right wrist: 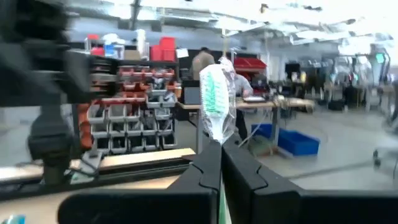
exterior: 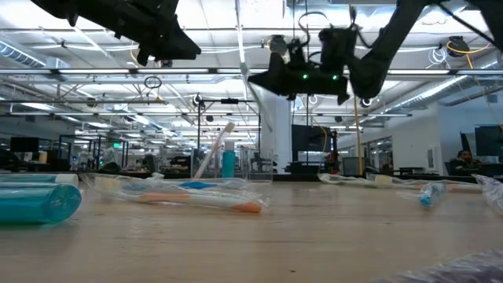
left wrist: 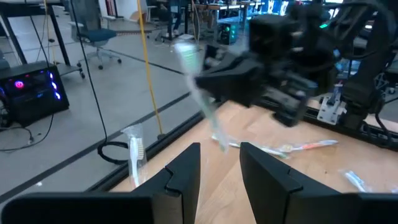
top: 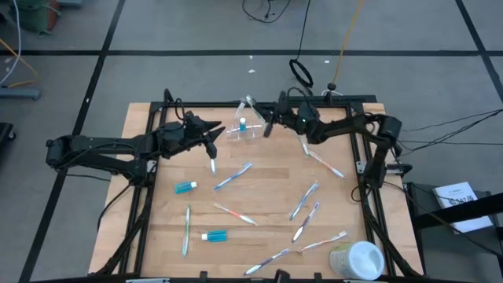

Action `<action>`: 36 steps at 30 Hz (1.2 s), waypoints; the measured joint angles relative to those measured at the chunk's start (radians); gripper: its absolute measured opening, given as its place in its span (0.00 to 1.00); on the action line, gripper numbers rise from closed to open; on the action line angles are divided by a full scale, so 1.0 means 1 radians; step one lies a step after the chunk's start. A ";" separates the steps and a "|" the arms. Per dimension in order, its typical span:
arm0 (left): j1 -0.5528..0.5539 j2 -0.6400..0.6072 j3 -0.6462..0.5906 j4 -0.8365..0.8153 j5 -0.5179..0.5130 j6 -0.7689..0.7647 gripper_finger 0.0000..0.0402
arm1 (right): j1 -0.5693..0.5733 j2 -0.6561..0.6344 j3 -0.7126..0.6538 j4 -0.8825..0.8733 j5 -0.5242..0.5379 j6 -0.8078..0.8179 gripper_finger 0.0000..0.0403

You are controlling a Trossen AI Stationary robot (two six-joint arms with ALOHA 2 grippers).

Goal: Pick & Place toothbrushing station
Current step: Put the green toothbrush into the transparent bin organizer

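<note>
The clear cup (top: 251, 132) stands at the table's far middle with a blue toothpaste tube (top: 243, 124) and a toothbrush (exterior: 212, 149) leaning in it. My right gripper (top: 266, 123) is beside the cup, just to its right, shut on a wrapped toothbrush (right wrist: 217, 99). My left gripper (top: 211, 138) is open and empty, left of the cup and above a white toothbrush (top: 212, 163) lying on the table. Two more tubes (top: 185, 187) (top: 214, 235) and several toothbrushes (top: 233, 176) lie flat on the wood. My right gripper pinches the wrapped toothbrush between its two fingers by the handle (right wrist: 219, 144), below the head. The fingers come from the table's right. The green-bristled head (right wrist: 216, 93) sticks out past the fingertips. The brush is lifted clear and tilted, as the left wrist view (left wrist: 200, 99) shows.
A larger white cup (top: 357, 259) lies at the near right corner. Toothbrushes are scattered over the middle and right of the table (top: 302, 200) (top: 324, 163) (top: 267, 262). A black frame (top: 149, 118) runs around the table's edges.
</note>
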 joint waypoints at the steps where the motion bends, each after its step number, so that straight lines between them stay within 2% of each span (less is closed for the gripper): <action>1: 0.000 0.000 0.000 0.000 0.000 0.000 0.30 | -0.010 0.025 0.015 0.002 0.002 0.027 0.00; 6: 0.000 0.000 0.000 0.001 0.000 0.019 0.30 | -0.045 0.130 0.062 0.000 -0.031 0.062 0.00; 12: 0.000 0.000 0.000 -0.003 0.000 0.033 0.30 | -0.059 0.181 0.107 0.036 -0.050 0.076 0.00; 19: 0.000 0.000 0.000 -0.041 0.001 0.041 0.30 | -0.058 0.174 0.189 0.046 -0.076 0.058 0.00; 22: 0.000 0.000 0.000 -0.051 0.001 0.031 0.30 | -0.058 0.177 0.192 -0.031 -0.077 0.025 0.00; 36: -0.002 0.000 0.000 -0.138 0.004 -0.064 0.30 | -0.089 0.176 0.193 -0.037 -0.072 0.087 0.00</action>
